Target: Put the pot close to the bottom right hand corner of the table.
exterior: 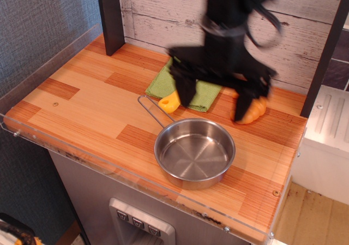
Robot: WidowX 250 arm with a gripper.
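The pot (194,152), a shallow shiny steel pan with a thin wire loop handle (149,107) pointing up-left, sits on the striped wood table (82,106) near its front right part, a little in from the clear front rim. My gripper (214,100) is blurred, lifted above and behind the pot, with its two black fingers (185,92) spread wide apart and nothing between them. It does not touch the pot.
A green cloth (163,81) lies behind the pot with a yellow-handled knife (170,101) on it, mostly hidden by the gripper. An orange croissant (252,112) lies at the right rear. A dark post (110,16) stands at the back left. A clear acrylic rim (142,184) edges the table.
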